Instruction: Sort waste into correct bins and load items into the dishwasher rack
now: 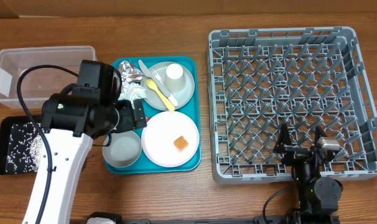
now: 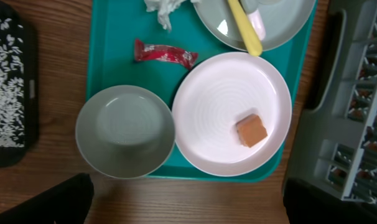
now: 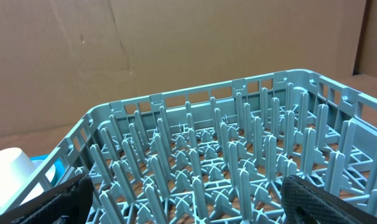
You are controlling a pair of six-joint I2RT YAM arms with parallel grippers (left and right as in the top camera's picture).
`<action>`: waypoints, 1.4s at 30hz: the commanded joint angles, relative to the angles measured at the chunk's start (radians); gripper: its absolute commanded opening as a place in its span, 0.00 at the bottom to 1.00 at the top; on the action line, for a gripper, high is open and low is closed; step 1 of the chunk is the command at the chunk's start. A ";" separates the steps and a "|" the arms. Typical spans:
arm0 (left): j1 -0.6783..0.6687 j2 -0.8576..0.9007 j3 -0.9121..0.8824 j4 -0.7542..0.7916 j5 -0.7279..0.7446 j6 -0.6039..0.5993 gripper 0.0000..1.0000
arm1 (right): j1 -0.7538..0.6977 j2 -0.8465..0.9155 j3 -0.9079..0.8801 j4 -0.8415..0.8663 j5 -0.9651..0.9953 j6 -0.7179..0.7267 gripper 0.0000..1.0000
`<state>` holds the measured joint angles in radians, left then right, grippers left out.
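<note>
Waste sorting: our left gripper (image 2: 191, 202) hangs spread and empty above the small bowl (image 2: 125, 132), right gripper (image 3: 188, 205) spread too. Next, we judge: pinch the red packet (image 2: 165, 53).

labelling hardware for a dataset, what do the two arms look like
The left arm has a white lower link, bulky black joint housings and a looping black cable. The right arm is black with a small pale grey block on top.

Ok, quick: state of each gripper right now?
Left gripper: open, holding nothing, above the flat teal serving tray.
Right gripper: open, empty, at the large square grey plastic dishwasher rack's near edge.
</note>
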<state>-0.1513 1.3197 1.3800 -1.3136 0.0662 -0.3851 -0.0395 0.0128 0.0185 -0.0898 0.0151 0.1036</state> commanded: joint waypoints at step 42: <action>0.569 -0.104 0.030 0.031 -0.234 -0.325 1.00 | -0.001 0.025 0.316 0.238 -0.612 0.533 1.00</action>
<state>0.3553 1.2129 1.3907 -1.2945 -0.2352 -0.6895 -0.0395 0.0158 0.1902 0.2150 -0.5770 0.7506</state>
